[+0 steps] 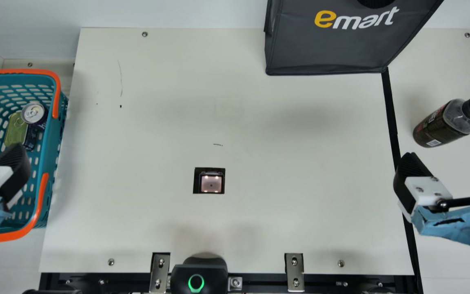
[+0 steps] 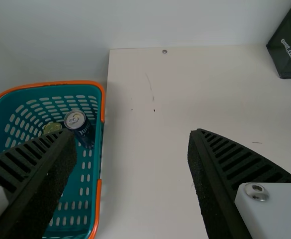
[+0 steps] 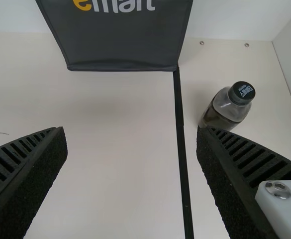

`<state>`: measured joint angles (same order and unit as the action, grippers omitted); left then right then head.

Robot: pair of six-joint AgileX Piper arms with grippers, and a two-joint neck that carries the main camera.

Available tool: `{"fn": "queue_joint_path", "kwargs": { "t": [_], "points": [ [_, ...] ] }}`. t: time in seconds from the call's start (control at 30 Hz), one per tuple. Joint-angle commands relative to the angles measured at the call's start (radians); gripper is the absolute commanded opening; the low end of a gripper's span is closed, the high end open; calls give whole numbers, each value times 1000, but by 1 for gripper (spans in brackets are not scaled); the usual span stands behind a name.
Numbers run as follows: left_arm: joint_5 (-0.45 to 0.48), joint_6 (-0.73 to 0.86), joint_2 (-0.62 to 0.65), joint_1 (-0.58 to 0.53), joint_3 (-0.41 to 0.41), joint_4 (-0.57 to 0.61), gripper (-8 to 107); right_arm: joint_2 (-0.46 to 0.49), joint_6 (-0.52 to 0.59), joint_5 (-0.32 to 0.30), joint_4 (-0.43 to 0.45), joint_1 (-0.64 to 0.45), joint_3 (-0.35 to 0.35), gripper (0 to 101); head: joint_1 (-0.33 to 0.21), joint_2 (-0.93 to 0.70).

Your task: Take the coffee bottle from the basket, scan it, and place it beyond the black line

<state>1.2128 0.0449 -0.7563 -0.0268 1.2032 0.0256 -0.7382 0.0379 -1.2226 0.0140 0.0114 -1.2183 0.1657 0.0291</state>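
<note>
Coffee bottle [image 1: 437, 124] stands upright beyond the black line [image 1: 391, 114], in main view at twelve o'clock from our nearer, open right gripper [image 1: 449, 157]; we judge only retreat is remaining.

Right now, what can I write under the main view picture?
Coffee bottle beyond the black line, scanner on the table, a can and a tin in the basket.

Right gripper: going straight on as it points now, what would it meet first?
Probably the dark bag, or the table short of it if angled lower; height is unclear. The coffee bottle looks off to one side.
</note>
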Motion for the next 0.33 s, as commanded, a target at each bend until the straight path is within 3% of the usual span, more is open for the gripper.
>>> {"fn": "queue_joint_path", "kwargs": {
  "t": [0.0,0.3],
  "points": [
    [0,0,0,0,0,0,90,0,0,0,0,0,0,91,-27,-2],
    [0,0,0,0,0,0,90,0,0,1,0,0,0,91,-27,-2]
  ]
}}
